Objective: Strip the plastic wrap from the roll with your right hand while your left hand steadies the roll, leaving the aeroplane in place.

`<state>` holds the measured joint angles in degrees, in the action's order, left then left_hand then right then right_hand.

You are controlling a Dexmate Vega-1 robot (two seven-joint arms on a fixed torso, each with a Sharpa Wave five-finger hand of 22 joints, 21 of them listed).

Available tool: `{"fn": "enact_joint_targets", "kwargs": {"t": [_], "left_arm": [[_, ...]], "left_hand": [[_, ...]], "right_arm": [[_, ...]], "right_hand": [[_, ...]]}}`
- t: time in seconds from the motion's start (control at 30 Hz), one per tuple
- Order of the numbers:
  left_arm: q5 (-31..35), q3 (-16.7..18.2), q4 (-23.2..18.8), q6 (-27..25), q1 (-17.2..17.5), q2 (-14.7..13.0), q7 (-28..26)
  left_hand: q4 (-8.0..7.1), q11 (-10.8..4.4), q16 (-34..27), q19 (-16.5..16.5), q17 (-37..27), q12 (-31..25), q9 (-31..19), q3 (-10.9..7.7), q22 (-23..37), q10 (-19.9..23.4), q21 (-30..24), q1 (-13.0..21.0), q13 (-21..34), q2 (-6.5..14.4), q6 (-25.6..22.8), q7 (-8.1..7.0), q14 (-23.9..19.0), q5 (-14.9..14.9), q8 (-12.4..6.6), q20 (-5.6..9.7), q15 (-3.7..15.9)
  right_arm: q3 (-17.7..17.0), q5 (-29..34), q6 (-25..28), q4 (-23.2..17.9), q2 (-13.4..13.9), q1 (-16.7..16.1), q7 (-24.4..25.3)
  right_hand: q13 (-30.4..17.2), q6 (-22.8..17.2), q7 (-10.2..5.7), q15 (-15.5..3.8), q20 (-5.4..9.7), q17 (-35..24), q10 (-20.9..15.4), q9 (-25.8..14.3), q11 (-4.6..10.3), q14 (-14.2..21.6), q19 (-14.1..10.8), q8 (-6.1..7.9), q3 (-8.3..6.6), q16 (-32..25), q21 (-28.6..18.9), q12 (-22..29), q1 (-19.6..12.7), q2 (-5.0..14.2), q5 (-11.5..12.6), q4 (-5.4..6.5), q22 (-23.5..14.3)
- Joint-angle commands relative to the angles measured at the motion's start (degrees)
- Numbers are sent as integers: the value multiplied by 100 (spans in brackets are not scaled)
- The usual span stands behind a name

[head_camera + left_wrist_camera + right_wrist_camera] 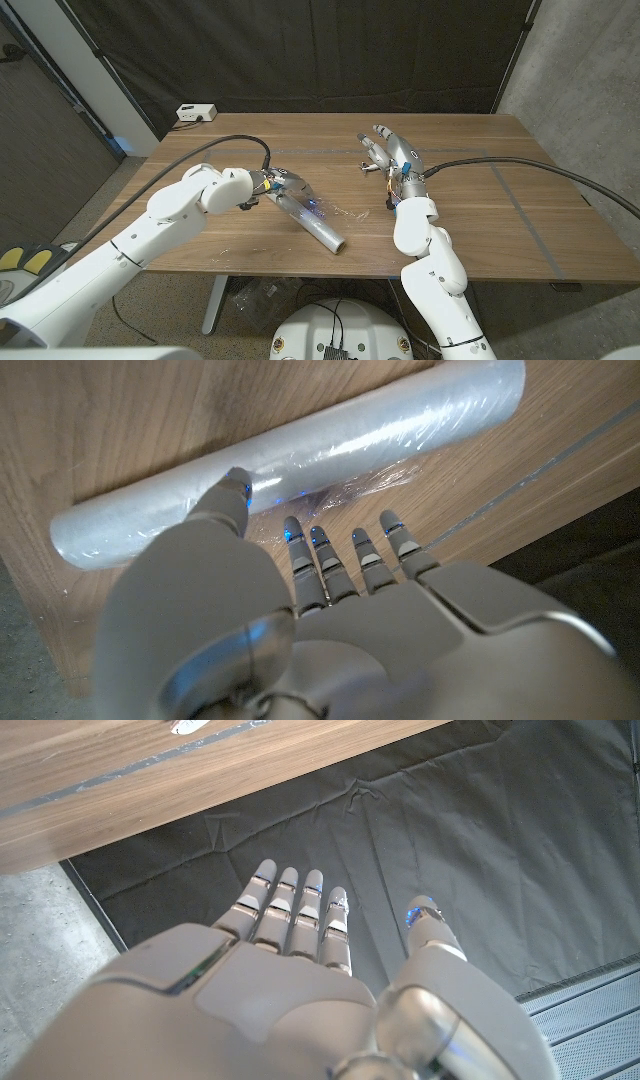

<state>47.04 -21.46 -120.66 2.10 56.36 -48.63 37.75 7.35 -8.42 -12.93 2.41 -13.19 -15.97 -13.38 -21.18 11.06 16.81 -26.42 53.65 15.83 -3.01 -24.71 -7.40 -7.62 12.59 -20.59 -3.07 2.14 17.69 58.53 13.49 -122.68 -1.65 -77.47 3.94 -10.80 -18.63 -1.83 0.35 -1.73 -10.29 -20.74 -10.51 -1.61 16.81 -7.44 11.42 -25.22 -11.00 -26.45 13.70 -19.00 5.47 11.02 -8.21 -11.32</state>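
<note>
**Steadying the roll while the stripping hand is held clear**

Lying slantwise at the centre of the head view, the roll is seen on the wooden table, its open tube end turned toward the lower middle of the frame. Its upper-left end is met by the left hand; in the left wrist view the thumb tip is laid against the roll's side and the fingers are stretched toward it, so the roll appears to be pressed rather than wrapped by a full grasp. This placement is judged to serve the steadying part of the task: the far length of the roll is left free for the other hand.

A crumpled flap of plastic wrap is seen loosened on the table just beside the roll, toward the right of the frame, so stripping is judged to be under way but unfinished.

The right hand is raised in the upper right of centre, well apart from the roll, fingers spread and nothing held; in the right wrist view its fingers are shown against dark cloth.

No container is seen, other than the roll's hollow core, whose contents cannot be told. An aeroplane cannot be made out with certainty.
</note>
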Motion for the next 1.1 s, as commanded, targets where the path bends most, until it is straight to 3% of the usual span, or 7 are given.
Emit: {"fn": "enact_joint_targets", "kwargs": {"t": [0.03,0.23,0.53,0.67,0.9,1.03,1.1], "left_arm": [[-93,99,-195,-68,89,-141,137],[-71,261,-305,-37,261,-205,-26],[603,29,-205,-93,356,-133,-465],[841,-68,-162,-157,350,-116,-582],[1075,-236,-68,-234,318,-82,-749],[1107,-303,-7,-191,294,-97,-874],[1175,-341,30,-173,304,-102,-1027]], "left_hand": [[-46,14,13,-37,-47,-51,-42,89,27,-19,8,-80,68,-43,-6,16,33,9,-54,7,175],[-87,-46,-19,6,-99,-175,-83,155,31,132,1,-106,149,-24,-262,29,-63,32,-217,20,206],[-66,-47,-73,97,-171,-343,-140,116,33,308,-24,75,267,159,-667,-101,-256,57,-473,45,274],[-58,-80,-82,124,-188,-388,-152,116,33,363,-32,111,293,181,-649,-119,-296,51,-488,67,314],[-62,-86,-40,120,-246,-405,-174,176,33,217,-24,140,380,177,-166,5,-249,16,-364,69,288],[-76,-90,-24,112,-284,-411,-152,221,33,112,-16,139,429,174,210,-100,-241,4,-229,72,300],[-79,-124,-32,148,-296,-445,-143,233,33,155,-28,146,446,180,118,-149,-277,1,-270,100,357]], "right_arm": [[36,-16,4,17,-14,17,24],[72,17,16,7,-12,14,32],[92,-9,25,58,-24,48,25],[101,-12,40,69,-32,55,29],[123,25,93,57,-29,73,-6],[123,16,111,65,-36,95,-21],[124,21,114,70,-22,109,-44]], "right_hand": [[-11,-46,0,-3,-28,-12,-66,-32,2,59,-50,-12,-5,1,24,-16,63,-3,10,57,-17],[-11,-45,4,2,-31,-10,-65,-32,-3,64,-52,-14,-6,2,25,-19,68,-3,10,58,-18],[-11,-37,0,-1,-30,-8,-61,-32,-7,78,-54,-19,-5,0,29,-25,79,-6,10,60,-18],[-11,-36,-4,8,-31,-7,-69,-32,-8,75,-55,-20,-3,4,31,-25,87,-11,9,60,-19],[-11,-41,-5,4,-32,-6,-68,-32,9,80,-57,-20,2,4,34,-28,100,-18,8,62,-19],[-11,-43,-4,3,-35,-6,-67,-32,10,78,-55,-20,5,6,37,-31,108,-23,6,63,-19],[-11,-44,-6,4,-35,-6,-70,-32,7,79,-56,-19,7,6,37,-31,111,-25,6,63,-19]]}}
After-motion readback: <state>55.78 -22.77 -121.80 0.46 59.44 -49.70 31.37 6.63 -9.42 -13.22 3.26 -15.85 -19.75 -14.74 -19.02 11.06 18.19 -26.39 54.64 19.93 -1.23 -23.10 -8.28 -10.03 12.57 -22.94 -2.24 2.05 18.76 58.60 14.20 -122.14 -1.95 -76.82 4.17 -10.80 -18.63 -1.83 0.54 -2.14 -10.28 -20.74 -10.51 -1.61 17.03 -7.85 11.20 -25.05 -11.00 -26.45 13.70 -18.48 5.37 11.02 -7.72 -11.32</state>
